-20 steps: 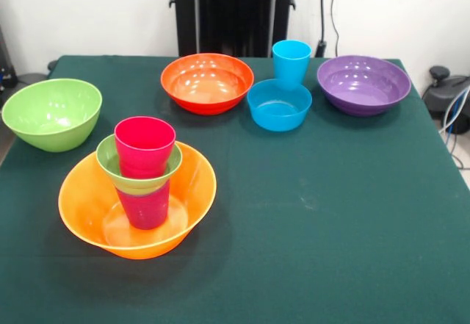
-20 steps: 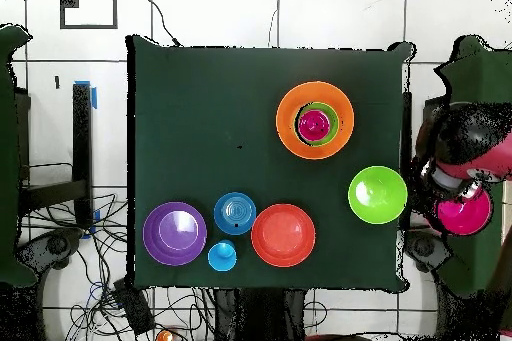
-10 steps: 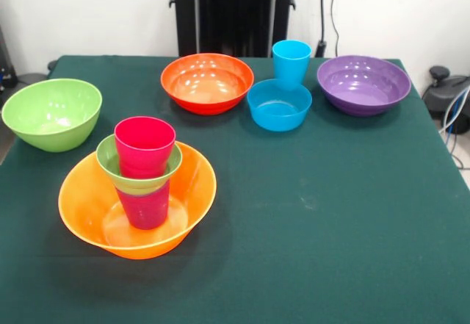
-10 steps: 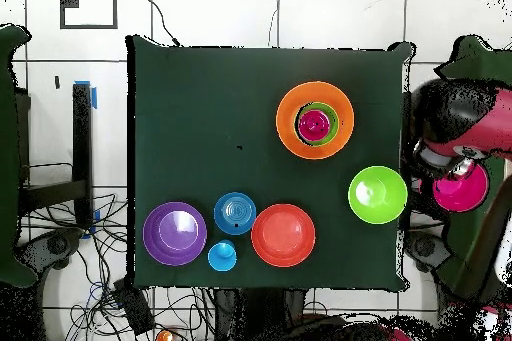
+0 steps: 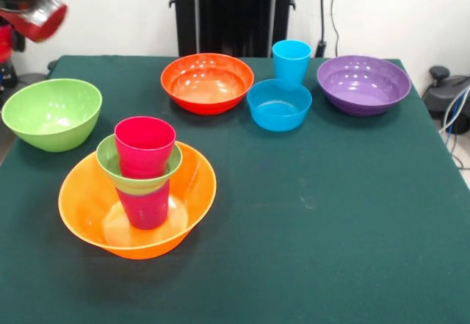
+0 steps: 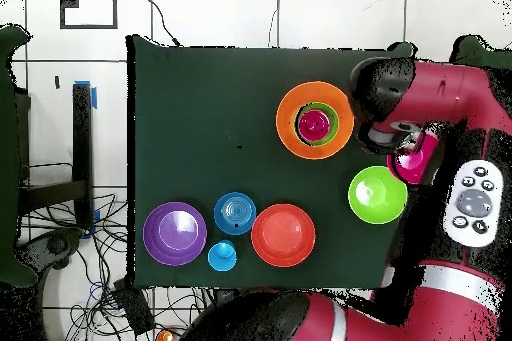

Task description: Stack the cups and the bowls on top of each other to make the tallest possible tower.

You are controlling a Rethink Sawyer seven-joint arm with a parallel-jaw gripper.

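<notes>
The tower [image 5: 139, 192]: orange bowl, two pink-red cups, one small green bowl. Four bowls, one blue cup [image 5: 291, 61] stand apart. Fingers closed.

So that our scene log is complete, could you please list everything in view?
Large bowls: four; orange at the front left, lime green at the left edge, red-orange and purple along the back.
Small bowls: three; lime green in the stack, blue by the red-orange bowl, pink held in the air off the table's left side.
Cups: three; two pink-red, one standing in the orange bowl under the small green bowl, one inside that bowl; one blue behind the blue bowl.
Table: one, dark green cloth.
Robot arm: one, red and black; its gripper carries the pink bowl.
</notes>
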